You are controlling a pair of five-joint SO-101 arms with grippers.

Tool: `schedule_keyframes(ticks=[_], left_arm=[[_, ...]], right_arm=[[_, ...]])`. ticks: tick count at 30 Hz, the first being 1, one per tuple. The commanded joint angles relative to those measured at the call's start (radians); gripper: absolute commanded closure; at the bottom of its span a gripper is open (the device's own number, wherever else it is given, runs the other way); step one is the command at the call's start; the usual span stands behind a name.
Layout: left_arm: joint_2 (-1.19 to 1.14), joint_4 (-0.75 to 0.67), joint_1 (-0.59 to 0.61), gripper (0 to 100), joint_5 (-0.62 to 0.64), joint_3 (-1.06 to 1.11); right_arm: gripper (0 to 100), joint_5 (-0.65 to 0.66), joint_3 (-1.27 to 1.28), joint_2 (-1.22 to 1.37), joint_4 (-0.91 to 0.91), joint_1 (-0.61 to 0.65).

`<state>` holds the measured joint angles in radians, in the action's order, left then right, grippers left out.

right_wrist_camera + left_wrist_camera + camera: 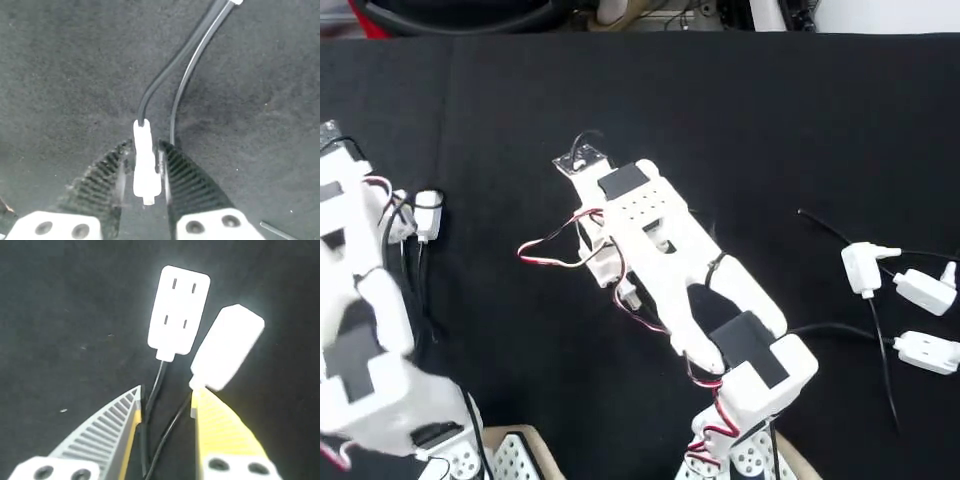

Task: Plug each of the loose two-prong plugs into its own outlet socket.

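A white outlet socket block (179, 310) lies flat on the black cloth, slots facing up. Beside it lies a second white socket block, its cable end touching my yellow finger (215, 425). My left gripper (167, 397) is open, straddling the two black cables (150, 410) that lead to these parts. From above, that gripper (408, 215) and a white piece (427, 213) sit at the far left. My right gripper (145, 150) is shut on a small white plug (145, 160), whose black cable (175, 65) runs away over the cloth. From above, the plug (629, 294) shows under the right arm (660, 250).
Three more white plug and socket pieces (865, 265) (925, 290) (930, 350) with black cables lie at the right side of the black cloth (770, 130). The arm bases stand at the front edge. Clutter lies beyond the table's far edge.
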<state>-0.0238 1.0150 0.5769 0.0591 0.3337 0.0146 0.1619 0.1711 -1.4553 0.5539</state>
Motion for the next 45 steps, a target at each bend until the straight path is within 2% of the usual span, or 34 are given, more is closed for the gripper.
schedule_keyframes(ticks=[1, 8, 13, 22, 31, 36, 42, 45], left_arm=[[-0.172, 0.043, -0.015, 83, 0.058, -0.236], [-0.273, 0.16, 0.047, 82, 0.087, -0.443], [-0.302, 0.089, 0.031, 74, 0.066, -0.472], [-0.554, 0.095, -0.008, 74, 0.051, -0.705], [-0.793, 0.313, -0.012, 76, 0.044, -1.0], [-0.855, 0.422, -0.013, 86, -0.029, -1.082], [-0.859, 0.508, -0.012, 91, -0.041, -1.147], [-0.859, 0.611, -0.013, 92, -0.141, -1.236]], right_arm=[[98.5, 0.006, -0.007, -0.03, 0.008, -0.012], [98.5, 0.006, -0.005, -0.03, 0.008, -0.015], [98.5, 0.006, -0.002, -0.03, 0.008, -0.015], [98.5, 0.006, -0.002, -0.03, 0.008, -0.015], [98.5, 0.006, -0.002, -0.03, 0.008, -0.015], [98.5, 0.006, -0.002, -0.03, 0.008, -0.015], [98.5, 0.006, -0.004, -0.038, 0.002, -0.017], [98.5, 0.006, -0.005, -0.038, 0.0, -0.017]])
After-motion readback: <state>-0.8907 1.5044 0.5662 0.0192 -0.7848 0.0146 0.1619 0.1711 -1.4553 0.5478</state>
